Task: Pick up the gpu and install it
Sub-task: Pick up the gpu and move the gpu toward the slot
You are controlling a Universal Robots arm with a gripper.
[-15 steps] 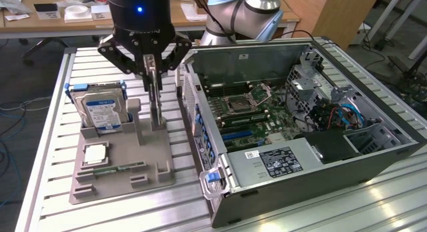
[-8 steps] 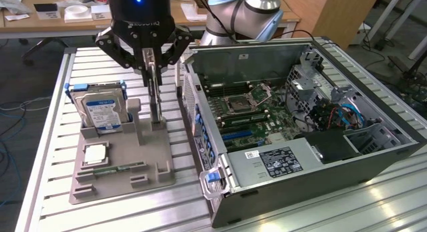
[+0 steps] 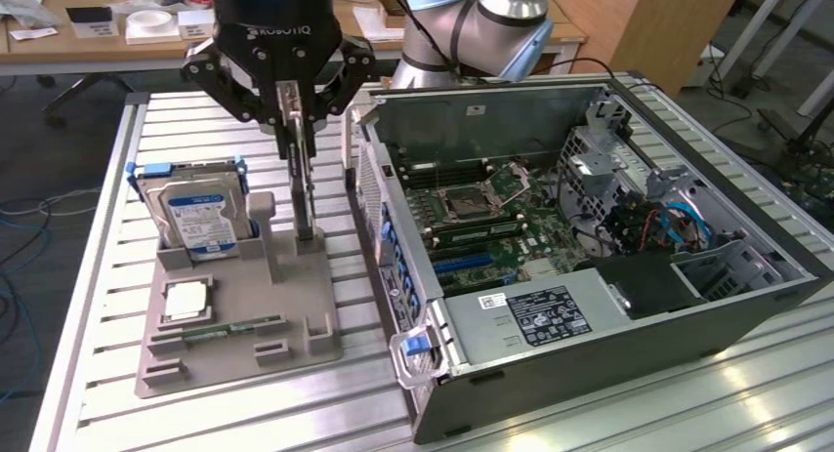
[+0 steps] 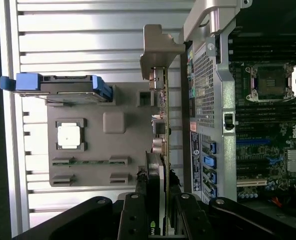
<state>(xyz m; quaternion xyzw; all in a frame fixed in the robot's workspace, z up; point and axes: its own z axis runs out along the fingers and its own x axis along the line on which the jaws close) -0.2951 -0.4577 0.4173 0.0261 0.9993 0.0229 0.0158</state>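
Gripper [image 3: 300, 125] clamped on gpu [image 3: 304, 190] top edge, card upright in gray holder [image 3: 248, 325] slot just beside open case [image 3: 651, 345]. Risk: thin edge grip slips, card tilts, bracket [image 4: 158, 47] snags case wall.

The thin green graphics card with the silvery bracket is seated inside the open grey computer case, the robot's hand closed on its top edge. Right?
No. The exterior view shows the thin green graphics card standing upright at the grey plastic holder tray beside the open case; the hand is closed on its top edge.
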